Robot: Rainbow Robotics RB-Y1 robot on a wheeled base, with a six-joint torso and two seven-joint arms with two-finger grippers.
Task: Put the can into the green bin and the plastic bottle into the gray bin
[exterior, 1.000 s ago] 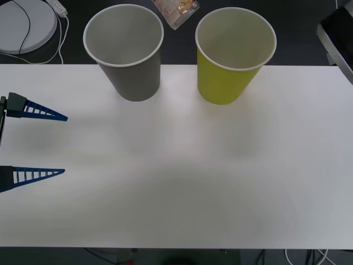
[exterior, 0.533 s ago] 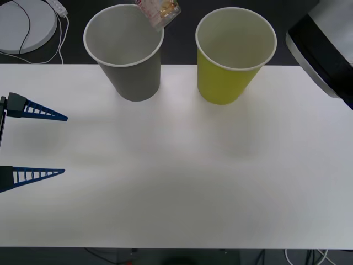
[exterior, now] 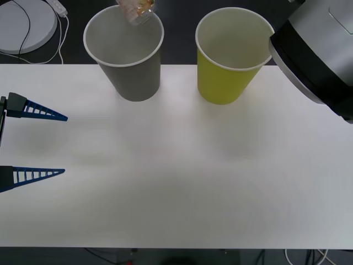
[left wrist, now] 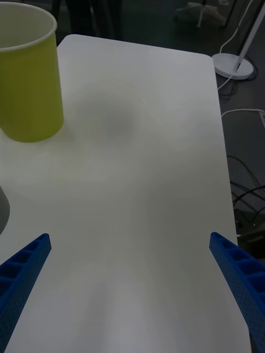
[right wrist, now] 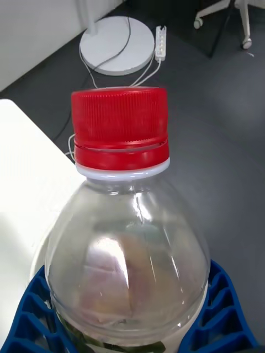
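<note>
White table (exterior: 182, 182), dark floor behind. Right gripper (right wrist: 130, 331) clamped on plastic bottle (exterior: 135, 11), hanging over far rim of gray bin (exterior: 129, 61). Left gripper (exterior: 38, 143) spread wide, parked at table's left edge. Step: bottle drop. Next: centre over opening, release.

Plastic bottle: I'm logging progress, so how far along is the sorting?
Nothing visibly binned yet. In hand: the right hand holds the plastic bottle above the gray bin's far rim. Left: releasing it; no can visible for the green bin. The left hand waits open.
</note>
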